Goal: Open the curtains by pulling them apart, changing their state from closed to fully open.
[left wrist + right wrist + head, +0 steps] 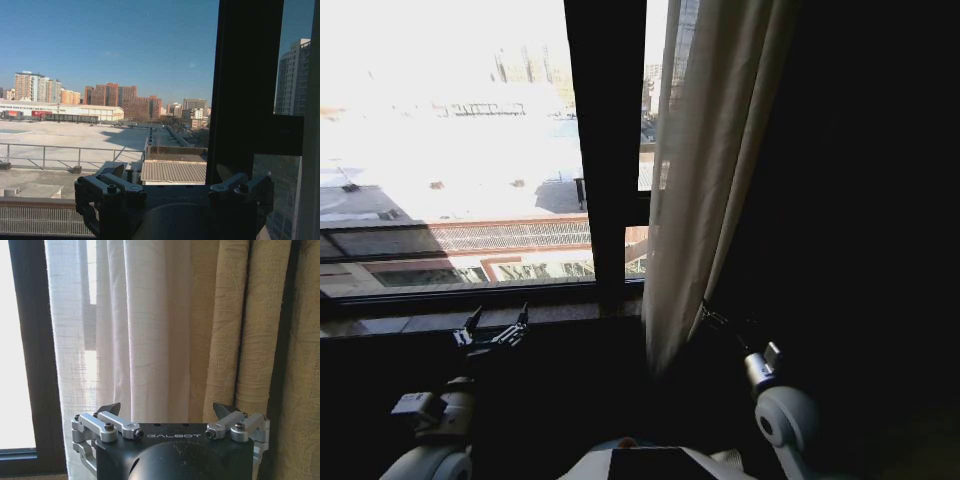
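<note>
Already bunched to the right of the window frame (pixel 605 150): curtains (pixel 695 180), sheer white folds hanging beside the thicker beige drape (pixel 260 330). Left gripper (pixel 497 322) raised near the sill (pixel 420 322), fingers spread, holding nothing, facing the glass. Right gripper (pixel 170 412) facing the white folds, fingers wide apart, fabric just beyond the tips, not pinched.

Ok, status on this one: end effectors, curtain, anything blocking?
Left end effector open, at the sill. Right end effector open, facing the sheer curtain, gathered right of the window frame. Nothing blocking.
</note>
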Controlling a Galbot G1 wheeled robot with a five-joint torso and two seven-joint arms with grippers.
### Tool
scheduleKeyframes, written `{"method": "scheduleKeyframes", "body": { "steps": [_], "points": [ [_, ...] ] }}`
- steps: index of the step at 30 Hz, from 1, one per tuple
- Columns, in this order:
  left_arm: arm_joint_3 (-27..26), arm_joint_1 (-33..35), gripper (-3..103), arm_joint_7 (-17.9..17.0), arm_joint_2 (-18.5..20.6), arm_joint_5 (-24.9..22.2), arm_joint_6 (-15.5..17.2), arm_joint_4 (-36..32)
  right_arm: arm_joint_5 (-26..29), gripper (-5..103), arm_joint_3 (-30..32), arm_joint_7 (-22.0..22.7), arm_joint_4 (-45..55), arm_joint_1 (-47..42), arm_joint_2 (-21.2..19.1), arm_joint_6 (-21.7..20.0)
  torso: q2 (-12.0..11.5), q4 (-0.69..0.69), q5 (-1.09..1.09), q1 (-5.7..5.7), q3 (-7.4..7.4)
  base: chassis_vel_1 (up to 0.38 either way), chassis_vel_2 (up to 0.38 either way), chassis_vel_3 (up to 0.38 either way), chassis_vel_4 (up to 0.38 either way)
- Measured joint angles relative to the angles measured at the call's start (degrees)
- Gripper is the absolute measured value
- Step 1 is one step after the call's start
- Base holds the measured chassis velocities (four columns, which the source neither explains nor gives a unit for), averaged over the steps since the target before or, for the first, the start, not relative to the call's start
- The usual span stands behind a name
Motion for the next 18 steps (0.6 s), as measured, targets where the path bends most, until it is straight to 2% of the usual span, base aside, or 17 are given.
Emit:
{"method": "scheduleKeyframes", "body": {
  "steps": [9, 15, 18],
  "points": [
    [0.29, 0.70, 100, -0.02, -0.05, -0.06, -0.29, 0.00, -1.22, 100, -0.11, 0.01, -0.41, 0.06, 0.19, 0.24, 0.00, 0.00, 0.01, 0.00, 0.00, 0.063, 0.065, -0.063, -0.068],
    [-0.05, 1.01, 100, -0.01, 0.02, -0.06, -0.65, 0.00, -1.90, 100, -0.38, 0.06, -0.38, -0.04, 0.86, 0.45, 0.00, 0.00, -0.01, 0.00, 0.00, 0.202, 0.192, -0.202, -0.191],
    [-0.19, 1.16, 100, -0.01, -0.06, -0.06, -0.78, 0.00, -2.43, 100, -0.46, -0.09, -0.63, 0.11, 0.87, 2.17, 0.00, -0.01, 0.00, 0.00, 0.00, 0.271, 0.279, -0.278, -0.271]
  ]
}}
